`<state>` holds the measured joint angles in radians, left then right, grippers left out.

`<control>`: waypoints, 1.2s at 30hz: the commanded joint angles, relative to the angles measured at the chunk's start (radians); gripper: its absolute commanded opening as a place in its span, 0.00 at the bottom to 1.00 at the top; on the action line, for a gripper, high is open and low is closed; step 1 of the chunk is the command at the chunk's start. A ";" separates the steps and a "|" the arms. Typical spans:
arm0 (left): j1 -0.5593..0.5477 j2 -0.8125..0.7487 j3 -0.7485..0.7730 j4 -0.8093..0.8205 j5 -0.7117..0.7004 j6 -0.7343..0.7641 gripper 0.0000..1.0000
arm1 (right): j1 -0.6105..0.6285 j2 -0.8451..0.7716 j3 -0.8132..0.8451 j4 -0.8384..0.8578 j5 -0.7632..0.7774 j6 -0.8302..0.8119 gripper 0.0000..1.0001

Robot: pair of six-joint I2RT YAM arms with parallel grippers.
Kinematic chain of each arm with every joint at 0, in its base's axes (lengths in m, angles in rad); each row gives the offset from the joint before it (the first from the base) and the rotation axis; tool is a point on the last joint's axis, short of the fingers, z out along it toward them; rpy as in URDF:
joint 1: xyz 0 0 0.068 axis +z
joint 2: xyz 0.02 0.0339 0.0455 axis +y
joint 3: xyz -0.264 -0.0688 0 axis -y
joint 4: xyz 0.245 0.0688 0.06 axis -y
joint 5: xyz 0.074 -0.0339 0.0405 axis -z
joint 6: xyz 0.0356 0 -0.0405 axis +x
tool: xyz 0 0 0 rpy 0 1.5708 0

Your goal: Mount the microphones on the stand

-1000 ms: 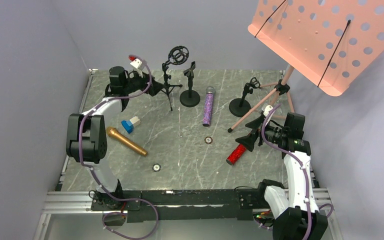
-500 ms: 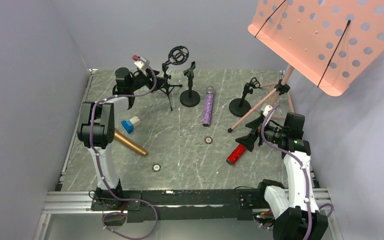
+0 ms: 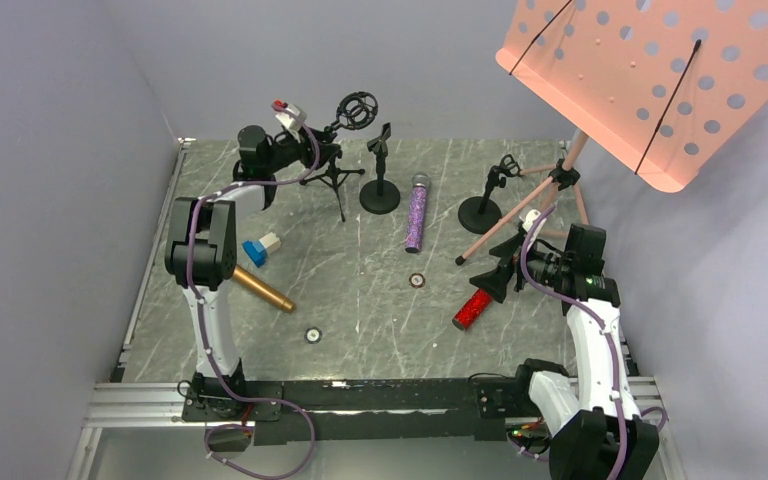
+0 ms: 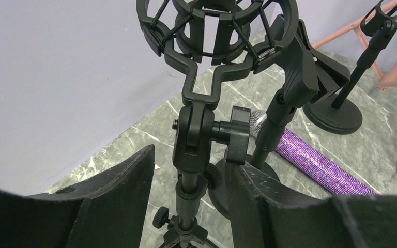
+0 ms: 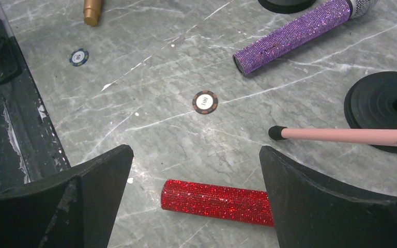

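Note:
The black tripod stand (image 3: 340, 172) with a ring-shaped shock mount (image 4: 214, 28) stands at the back left. My left gripper (image 4: 191, 160) is around its pole just under the swivel joint, open, with a gap showing beside the left finger (image 4: 119, 191). The purple microphone (image 3: 417, 218) lies mid-table to the right of it. Toward the front left lies the gold microphone (image 3: 252, 282). My right gripper (image 5: 196, 151) hangs wide open well above the red microphone (image 5: 217, 201), which lies flat on the table; its head is hidden by the right finger (image 5: 320, 196).
Two round-base clip stands (image 3: 379, 190) (image 3: 485, 205) stand at the back. The pink music stand (image 3: 650, 70) overhangs the right, one foot (image 5: 341, 135) close to my right gripper. A small blue-and-white object (image 3: 260, 247) and two poker chips (image 3: 417, 281) (image 3: 313, 335) lie on the marble table (image 3: 360, 300).
My left arm has moved a little toward the back, by the tripod stand, and its jaws have narrowed around the pole. The right arm has not moved.

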<state>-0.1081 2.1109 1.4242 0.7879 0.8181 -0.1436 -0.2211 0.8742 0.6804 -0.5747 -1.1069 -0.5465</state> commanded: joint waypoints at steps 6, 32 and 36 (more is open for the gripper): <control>-0.003 0.037 0.062 0.008 0.032 -0.003 0.50 | 0.008 0.003 0.046 0.029 -0.002 -0.013 1.00; -0.007 -0.318 -0.235 0.251 0.109 -0.114 0.00 | 0.009 -0.012 0.037 0.037 0.007 -0.014 1.00; -0.033 -0.459 -0.368 0.273 0.114 -0.147 0.00 | 0.009 -0.015 0.033 0.041 0.004 -0.009 1.00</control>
<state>-0.1154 1.8282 1.1244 0.8745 0.8906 -0.2253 -0.2169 0.8749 0.6853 -0.5743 -1.0996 -0.5465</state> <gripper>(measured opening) 0.070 0.995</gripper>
